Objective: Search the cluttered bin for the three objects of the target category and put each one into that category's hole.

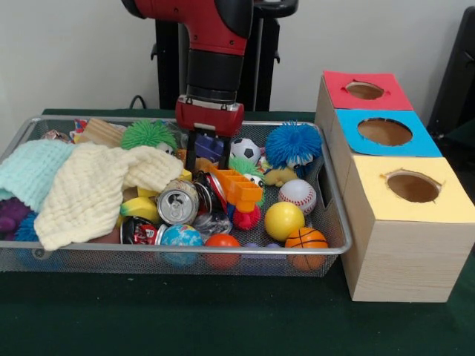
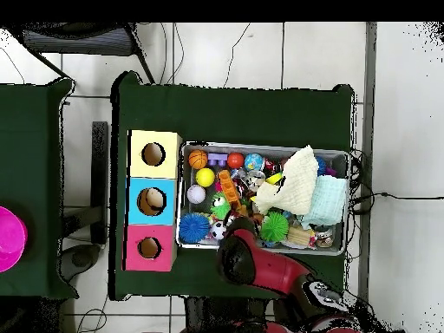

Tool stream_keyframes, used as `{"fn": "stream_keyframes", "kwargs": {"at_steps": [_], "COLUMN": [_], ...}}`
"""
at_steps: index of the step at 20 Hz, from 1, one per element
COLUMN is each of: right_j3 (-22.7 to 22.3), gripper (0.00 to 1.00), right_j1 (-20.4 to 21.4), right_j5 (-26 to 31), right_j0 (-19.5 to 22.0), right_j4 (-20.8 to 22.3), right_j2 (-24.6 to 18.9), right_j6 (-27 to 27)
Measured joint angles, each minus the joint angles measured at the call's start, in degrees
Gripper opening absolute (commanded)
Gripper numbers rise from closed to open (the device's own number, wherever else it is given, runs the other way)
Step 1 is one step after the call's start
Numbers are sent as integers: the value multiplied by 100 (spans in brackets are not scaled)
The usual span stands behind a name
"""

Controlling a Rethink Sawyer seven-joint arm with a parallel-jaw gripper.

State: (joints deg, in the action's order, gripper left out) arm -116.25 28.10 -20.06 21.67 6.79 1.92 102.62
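The wire mesh bin (image 1: pixel 335 251) is full of toys and also shows in the overhead view (image 2: pixel 260 146). My gripper (image 1: pixel 207 165) hangs from the red arm over the bin's far middle. Its fingers (image 1: pixel 191 154) are apart and reach down among the toys, with a blue item (image 1: pixel 211 147) showing between them. They stand beside a soccer ball (image 1: pixel 246 150) and an orange plastic toy (image 1: pixel 241 189). In the overhead view the arm (image 2: pixel 251 260) hides the gripper. The hole (image 1: pixel 364 90) in the red-topped box is at the far right, and shows in the overhead view (image 2: pixel 148 248).
A cream cloth (image 1: pixel 96 189) and a mint cloth (image 1: pixel 33 170) cover the bin's left. A can (image 1: pixel 178 202), baseball (image 1: pixel 298 193), yellow ball (image 1: pixel 284 220), basketball (image 1: pixel 306 239), blue spiky ball (image 1: pixel 292 144) and green spiky ball (image 1: pixel 148 135) lie around. Blue-topped (image 1: pixel 384 132) and yellow-topped (image 1: pixel 413 187) boxes adjoin.
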Motion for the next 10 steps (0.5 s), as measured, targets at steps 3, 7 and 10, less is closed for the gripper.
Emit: {"fn": "stream_keyframes", "kwargs": {"at_steps": [3, 7, 10], "right_j3": [7, 46, 100], "gripper": [100, 100, 100], "right_j1": [4, -6, -31], "right_j5": [0, 19, 101], "right_j0": [-94, -194, -241], "right_j4": [-56, -107, -116], "right_j2": [92, 211, 279], "right_j6": [0, 0, 0]}}
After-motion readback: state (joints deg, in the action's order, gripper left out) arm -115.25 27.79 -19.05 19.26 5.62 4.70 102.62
